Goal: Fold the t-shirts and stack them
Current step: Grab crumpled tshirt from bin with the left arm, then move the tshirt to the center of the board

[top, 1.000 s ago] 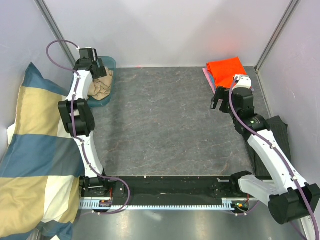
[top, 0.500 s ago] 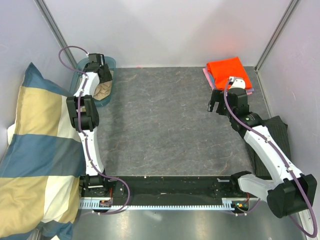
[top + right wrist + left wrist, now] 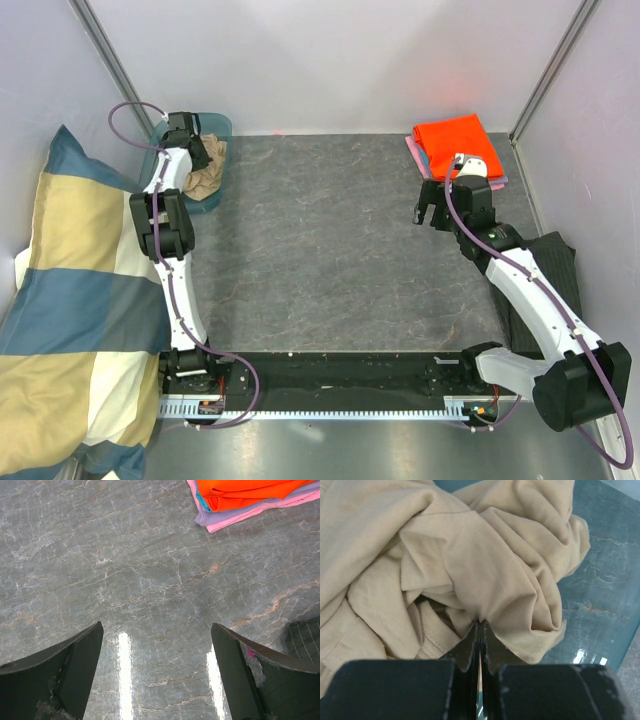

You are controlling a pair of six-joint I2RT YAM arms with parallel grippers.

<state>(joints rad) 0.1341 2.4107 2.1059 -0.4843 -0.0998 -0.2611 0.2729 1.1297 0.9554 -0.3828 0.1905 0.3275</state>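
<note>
A crumpled tan t-shirt point(image 3: 205, 178) lies in a teal bin point(image 3: 222, 125) at the table's far left. My left gripper point(image 3: 193, 150) reaches down into that bin. In the left wrist view the left gripper point(image 3: 480, 622) is shut on a pinched fold of the tan t-shirt point(image 3: 470, 555). At the far right sits a folded stack with an orange t-shirt point(image 3: 450, 138) on top and a pink one point(image 3: 414, 152) under it. My right gripper point(image 3: 432, 212) hangs open over bare table just in front of the stack. In the right wrist view the right gripper point(image 3: 156, 625) holds nothing, and the orange t-shirt point(image 3: 240, 492) and pink one point(image 3: 250, 519) show at the top.
A big blue-and-cream checked pillow point(image 3: 70, 300) fills the left side. A dark grey striped cloth point(image 3: 552, 268) lies by the right wall, its edge showing in the right wrist view point(image 3: 304, 637). The bin's teal floor point(image 3: 605, 575) shows beside the shirt. Walls close in the back and sides.
My left gripper has dropped into the bin and shut on the tan t-shirt. The right gripper has come down slightly, still open.
</note>
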